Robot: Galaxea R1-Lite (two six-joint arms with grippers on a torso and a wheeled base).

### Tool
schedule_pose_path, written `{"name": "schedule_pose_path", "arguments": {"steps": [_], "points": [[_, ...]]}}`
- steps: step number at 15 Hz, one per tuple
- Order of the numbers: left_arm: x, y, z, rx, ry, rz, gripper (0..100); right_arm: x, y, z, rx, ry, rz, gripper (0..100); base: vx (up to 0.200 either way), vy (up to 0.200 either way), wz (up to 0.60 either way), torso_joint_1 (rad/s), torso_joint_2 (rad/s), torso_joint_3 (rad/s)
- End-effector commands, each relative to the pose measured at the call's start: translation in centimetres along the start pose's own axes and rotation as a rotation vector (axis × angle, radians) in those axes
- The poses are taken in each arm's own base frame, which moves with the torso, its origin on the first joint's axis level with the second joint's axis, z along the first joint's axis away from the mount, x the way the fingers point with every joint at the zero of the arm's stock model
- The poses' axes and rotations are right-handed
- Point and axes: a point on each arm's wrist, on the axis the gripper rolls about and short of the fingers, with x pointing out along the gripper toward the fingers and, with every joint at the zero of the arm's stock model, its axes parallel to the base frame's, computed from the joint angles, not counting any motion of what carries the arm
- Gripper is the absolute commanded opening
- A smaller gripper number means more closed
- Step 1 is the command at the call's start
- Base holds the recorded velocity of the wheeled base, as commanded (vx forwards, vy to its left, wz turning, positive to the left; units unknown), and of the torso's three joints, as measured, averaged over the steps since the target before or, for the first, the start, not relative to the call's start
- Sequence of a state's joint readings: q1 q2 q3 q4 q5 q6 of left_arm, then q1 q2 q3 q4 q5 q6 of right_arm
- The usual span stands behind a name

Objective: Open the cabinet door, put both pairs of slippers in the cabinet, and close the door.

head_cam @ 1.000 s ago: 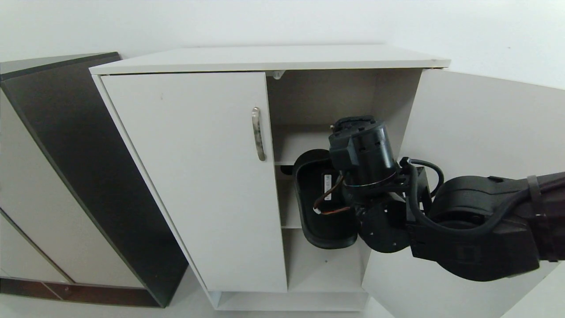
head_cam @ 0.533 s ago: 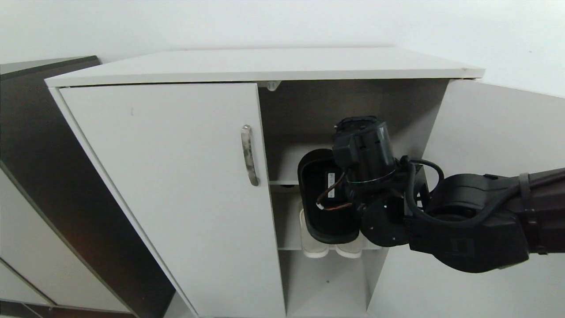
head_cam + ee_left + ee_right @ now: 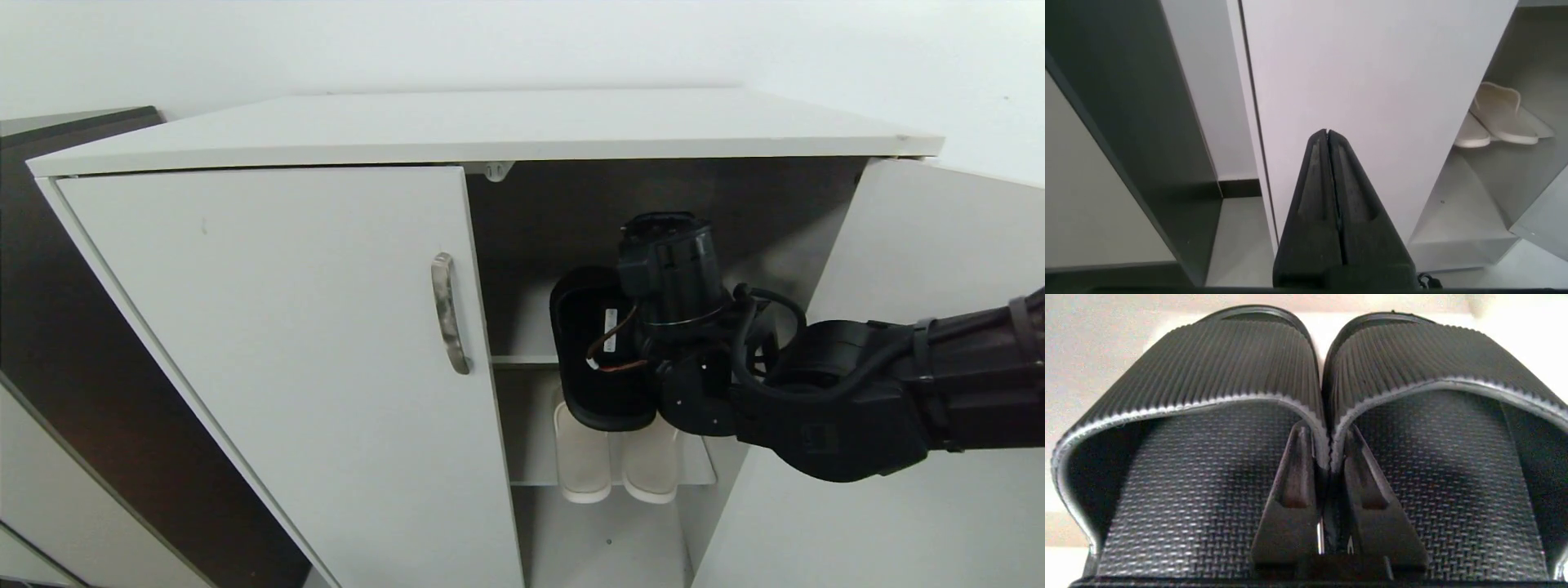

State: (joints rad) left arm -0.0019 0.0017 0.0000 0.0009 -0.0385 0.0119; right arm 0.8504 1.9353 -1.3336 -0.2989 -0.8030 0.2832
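At open cabinet front, right claw clamped on black slippers above white slippers

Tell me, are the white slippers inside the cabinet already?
Yes, inside. The white slippers lie side by side on a shelf in the cabinet, past its open right door.

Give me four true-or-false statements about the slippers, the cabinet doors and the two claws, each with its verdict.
1. The right claw is shut on the black slippers. True.
2. The white slippers lie on the floor outside the cabinet. False: they sit side by side on a shelf inside it.
3. The left door is open. False: it is shut; the right door stands open.
4. The left claw is shut and holds nothing. True.
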Motion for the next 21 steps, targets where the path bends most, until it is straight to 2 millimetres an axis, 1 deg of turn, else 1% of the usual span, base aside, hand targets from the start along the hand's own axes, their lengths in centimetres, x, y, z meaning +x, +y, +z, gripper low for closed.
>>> {"name": "schedule_pose_path", "arguments": {"steps": [1, 3, 5, 8, 13, 21], "points": [[0.0, 0.0, 0.0, 0.0, 0.001, 0.001, 0, 1.7, 0.2, -0.6, -0.005, 0.013, -0.009, 0, 0.0, 0.0, 0.0, 0.0, 0.0, 0.0], [0.0, 0.0, 0.0, 0.0, 0.001, 0.001, 0, 2.5, 0.7, -0.5, 0.005, 0.006, -0.008, 0, 0.0, 0.0, 0.0, 0.0, 0.0, 0.0], [0.0, 0.0, 0.0, 0.0, -0.001, 0.001, 0, 3.0, 1.0, 0.3, -0.001, -0.013, -0.003, 0, 0.0, 0.0, 0.0, 0.0, 0.0, 0.0], [0.0, 0.0, 0.0, 0.0, 0.001, 0.001, 0, 4.8, 0.7, 0.7, -0.026, -0.029, -0.034, 0, 0.0, 0.0, 0.0, 0.0, 0.0, 0.0], [0.0, 0.0, 0.0, -0.001, -0.001, 0.001, 0, 6.3, 0.6, 0.7, -0.021, -0.036, -0.055, 0, 0.0, 0.0, 0.0, 0.0, 0.0, 0.0], [0.0, 0.0, 0.0, -0.001, 0.001, 0.001, 0, 6.6, 0.7, 0.2, -0.027, -0.026, -0.057, 0, 0.0, 0.0, 0.0, 0.0, 0.0, 0.0]]}}
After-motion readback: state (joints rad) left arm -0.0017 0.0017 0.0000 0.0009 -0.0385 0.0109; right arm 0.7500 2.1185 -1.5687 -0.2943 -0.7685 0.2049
